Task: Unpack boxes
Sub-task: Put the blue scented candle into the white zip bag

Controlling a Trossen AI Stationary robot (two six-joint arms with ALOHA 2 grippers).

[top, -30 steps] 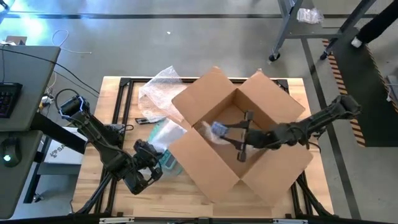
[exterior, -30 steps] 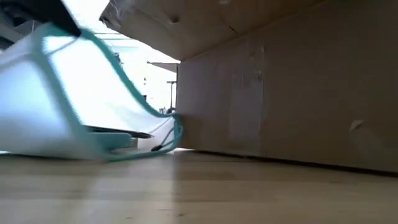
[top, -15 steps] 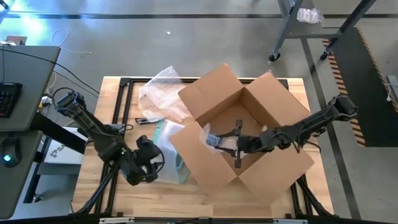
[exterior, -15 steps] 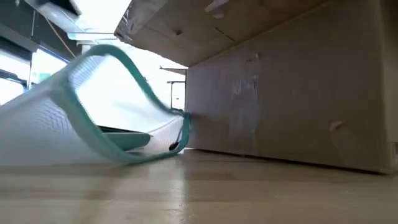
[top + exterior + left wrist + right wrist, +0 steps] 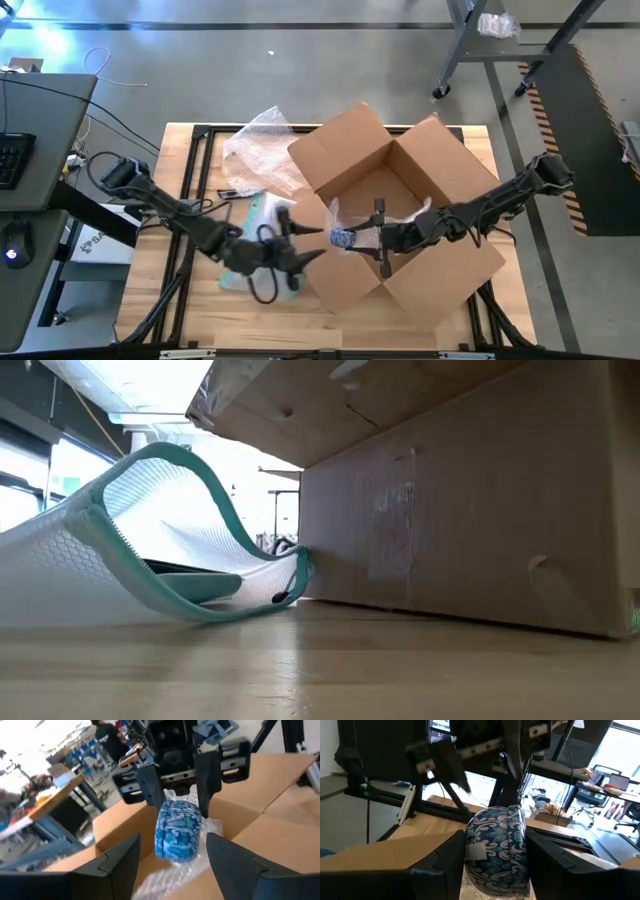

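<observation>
The brown cardboard box [image 5: 400,195] stands open mid-table, and its side wall [image 5: 470,510] fills the low view. My right gripper [image 5: 338,238] reaches out of the box over its left flap, shut on a blue patterned bundle [image 5: 344,238] that has clear bubble wrap [image 5: 172,870] around it. My left gripper [image 5: 300,243] is open just left of the bundle and faces it. Its fingers [image 5: 120,862] stand short of the bundle and touch nothing. The clear pouch with a teal edge [image 5: 150,540] rests on the table, one end against the box. My right gripper pinches the blue bundle by its two opposite sides [image 5: 471,845] between its two fingers [image 5: 440,860]. The fingers come level from the table's right. The bundle is lifted clear above the box's left flap, with bubble wrap trailing below it.
A crumpled bubble wrap sheet [image 5: 255,145] lies at the far left of the table, beside the box. The pouch [image 5: 262,215] lies under my left arm. A desk with a keyboard [image 5: 20,150] stands off the table's left. A person [image 5: 107,735] shows far behind.
My left gripper has let go of the pouch, which has dropped and settled on the table. It has then swung toward the table's right edge, up to the bundle. My right gripper has carried the bundle toward the table's near edge, out over the box's flap.
</observation>
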